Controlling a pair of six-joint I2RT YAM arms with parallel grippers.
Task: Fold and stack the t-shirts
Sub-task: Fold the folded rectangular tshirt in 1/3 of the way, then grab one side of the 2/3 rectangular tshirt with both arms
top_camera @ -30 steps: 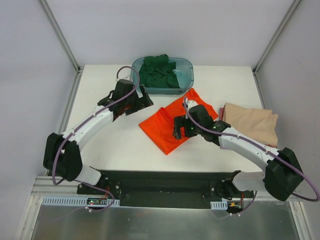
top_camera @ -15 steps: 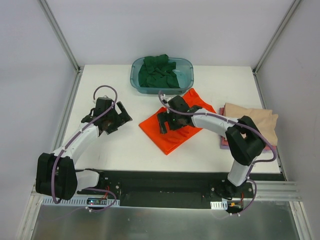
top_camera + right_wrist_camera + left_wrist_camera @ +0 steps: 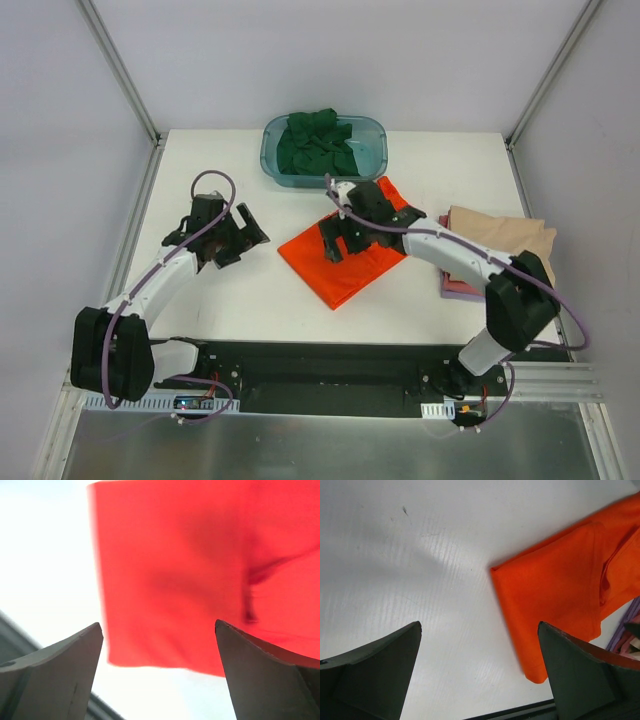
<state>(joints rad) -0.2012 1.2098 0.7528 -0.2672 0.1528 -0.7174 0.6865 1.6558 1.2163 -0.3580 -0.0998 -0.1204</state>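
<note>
A folded orange-red t-shirt (image 3: 345, 262) lies mid-table; it also shows in the left wrist view (image 3: 560, 590) and the right wrist view (image 3: 180, 575). My right gripper (image 3: 338, 243) hovers open and empty over its far part. My left gripper (image 3: 243, 240) is open and empty above bare table, left of the shirt. A dark green t-shirt (image 3: 318, 143) lies crumpled in the teal tub (image 3: 372, 130). A folded beige t-shirt (image 3: 505, 247) lies at the right on top of pink (image 3: 458, 287) and purple ones, whose edges peek out.
The tub stands at the table's far edge. Metal frame posts (image 3: 120, 75) rise at the back corners. The black base rail (image 3: 320, 365) runs along the near edge.
The right arm shifted slightly left and toward the far edge, still over the orange-red shirt. The left arm pulled back from near the tub toward the table's left.
</note>
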